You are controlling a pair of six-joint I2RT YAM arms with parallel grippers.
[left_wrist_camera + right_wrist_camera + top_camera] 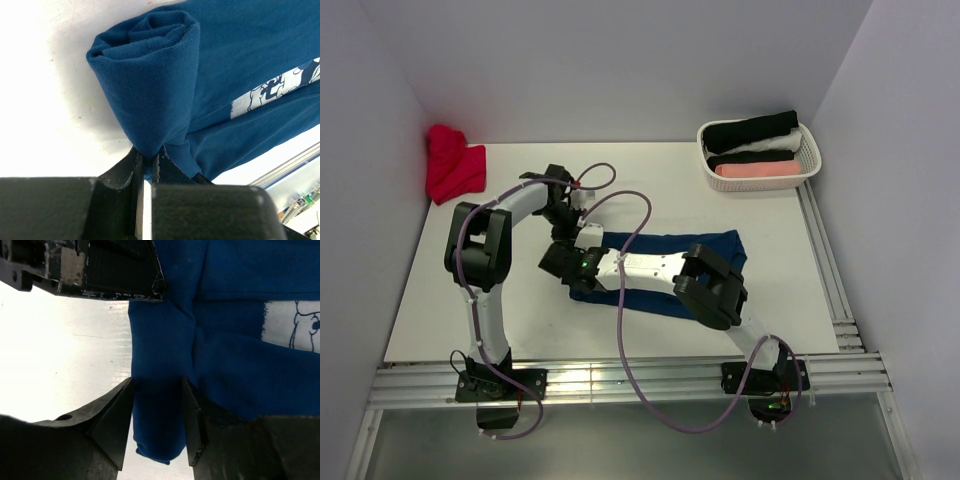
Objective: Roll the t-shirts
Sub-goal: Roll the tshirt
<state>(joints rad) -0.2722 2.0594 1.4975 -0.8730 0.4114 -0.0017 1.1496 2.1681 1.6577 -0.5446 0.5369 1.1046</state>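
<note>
A navy blue t-shirt (pixel 665 268) lies as a long folded strip in the middle of the table, its left end rolled up (pixel 150 75). A pale cartoon print (pixel 270 90) shows on it. My left gripper (pixel 148 156) is shut on a pinch of cloth at the roll's lower edge. My right gripper (pixel 157 412) has the rolled end between its jaws, which are still part open on both sides of it. Both grippers meet at the strip's left end (pixel 568 255). The left gripper's body (pixel 100 270) shows at the top of the right wrist view. A red t-shirt (pixel 450 165) lies crumpled at the far left.
A white basket (pixel 808 160) at the far right corner holds rolled black, white and pink shirts. White walls close in the table on the left, back and right. Metal rails (pixel 620 380) run along the near edge and the right side.
</note>
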